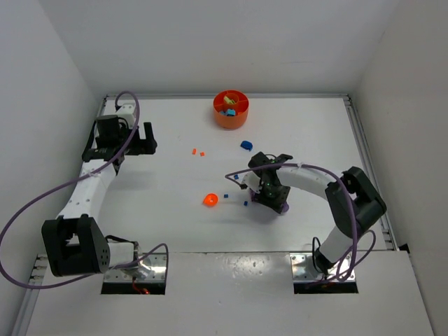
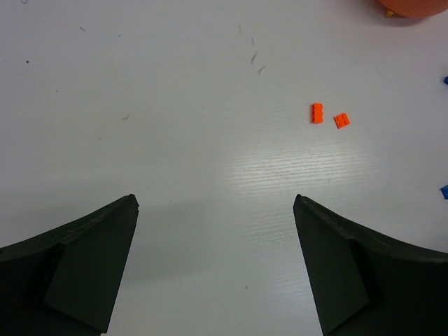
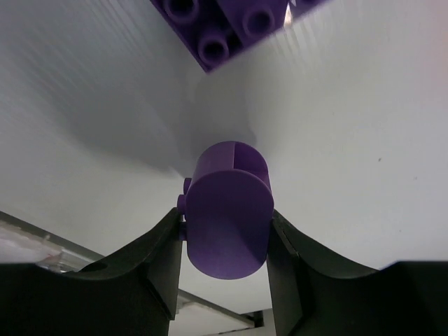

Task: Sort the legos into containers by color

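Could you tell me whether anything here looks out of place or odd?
Nothing looks damaged. Unsorted legos lie loose on the table: two small orange pieces, a rounded orange piece and several blue pieces, all outside the orange dish. The right gripper clamps a purple piece.

My left gripper (image 2: pixel 215 203) hangs over the white tabletop (image 2: pixel 140 105), its dark fingers (image 2: pixel 84 259) spread wide with only bare surface between them. Ahead to the right lie one orange lego (image 2: pixel 317 113) and a second orange lego (image 2: pixel 341 120), just beside each other but apart. Farther on, a sliver of the orange dish (image 2: pixel 413 7) shows.
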You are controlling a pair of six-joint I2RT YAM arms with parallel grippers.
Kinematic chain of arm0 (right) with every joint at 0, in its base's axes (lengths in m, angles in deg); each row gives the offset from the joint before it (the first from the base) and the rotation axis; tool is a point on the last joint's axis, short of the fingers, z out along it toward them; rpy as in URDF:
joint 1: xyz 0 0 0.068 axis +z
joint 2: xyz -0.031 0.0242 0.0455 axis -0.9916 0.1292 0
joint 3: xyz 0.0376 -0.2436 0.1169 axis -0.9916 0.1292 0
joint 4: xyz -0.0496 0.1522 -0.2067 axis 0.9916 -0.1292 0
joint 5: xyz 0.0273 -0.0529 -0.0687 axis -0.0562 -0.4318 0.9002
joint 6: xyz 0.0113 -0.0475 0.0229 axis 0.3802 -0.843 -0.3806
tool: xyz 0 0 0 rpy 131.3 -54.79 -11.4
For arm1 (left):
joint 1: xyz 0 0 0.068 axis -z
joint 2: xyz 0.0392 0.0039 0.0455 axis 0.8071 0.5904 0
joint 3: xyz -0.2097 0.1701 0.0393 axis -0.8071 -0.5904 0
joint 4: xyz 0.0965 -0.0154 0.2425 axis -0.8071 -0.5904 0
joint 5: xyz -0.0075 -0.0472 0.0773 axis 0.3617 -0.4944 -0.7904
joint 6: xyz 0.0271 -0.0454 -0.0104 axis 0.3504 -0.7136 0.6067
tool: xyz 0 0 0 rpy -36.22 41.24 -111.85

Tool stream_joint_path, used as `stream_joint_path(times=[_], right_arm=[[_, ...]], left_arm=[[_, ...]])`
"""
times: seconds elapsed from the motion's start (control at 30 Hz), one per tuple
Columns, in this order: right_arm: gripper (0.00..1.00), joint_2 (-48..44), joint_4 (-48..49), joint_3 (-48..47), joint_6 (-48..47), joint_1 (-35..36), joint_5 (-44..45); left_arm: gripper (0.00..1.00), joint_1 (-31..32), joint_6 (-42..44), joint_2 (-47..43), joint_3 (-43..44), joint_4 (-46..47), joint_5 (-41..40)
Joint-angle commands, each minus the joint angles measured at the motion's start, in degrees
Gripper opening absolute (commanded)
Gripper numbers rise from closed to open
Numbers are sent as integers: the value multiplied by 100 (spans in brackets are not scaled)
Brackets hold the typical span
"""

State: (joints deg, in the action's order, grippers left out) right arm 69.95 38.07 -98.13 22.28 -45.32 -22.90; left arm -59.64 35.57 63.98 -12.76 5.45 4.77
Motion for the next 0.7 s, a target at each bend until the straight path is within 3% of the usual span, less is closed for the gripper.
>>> stream_joint_path(times=[0.0, 0.1, 0.2, 0.23, 0.27, 0.67], right_arm=[[7, -412, 125, 145, -231, -192, 200], [10, -35, 125, 84, -284, -315, 130], [24, 229, -49, -127, -284, -377, 16], [35, 378, -155, -258, -284, -377, 15], [40, 440, -156, -320, -284, -377, 15], [59, 1065, -762, -1138, -398, -430, -37]], left_arm=[[100, -68, 14, -152, -7, 245, 124], [100, -68, 14, -152, -7, 245, 177], [100, -68, 14, -152, -7, 245, 177], [100, -68, 14, -152, -7, 245, 177], [100, -68, 66, -213, -7, 245, 125], [100, -68, 120, -213, -59, 297, 124]])
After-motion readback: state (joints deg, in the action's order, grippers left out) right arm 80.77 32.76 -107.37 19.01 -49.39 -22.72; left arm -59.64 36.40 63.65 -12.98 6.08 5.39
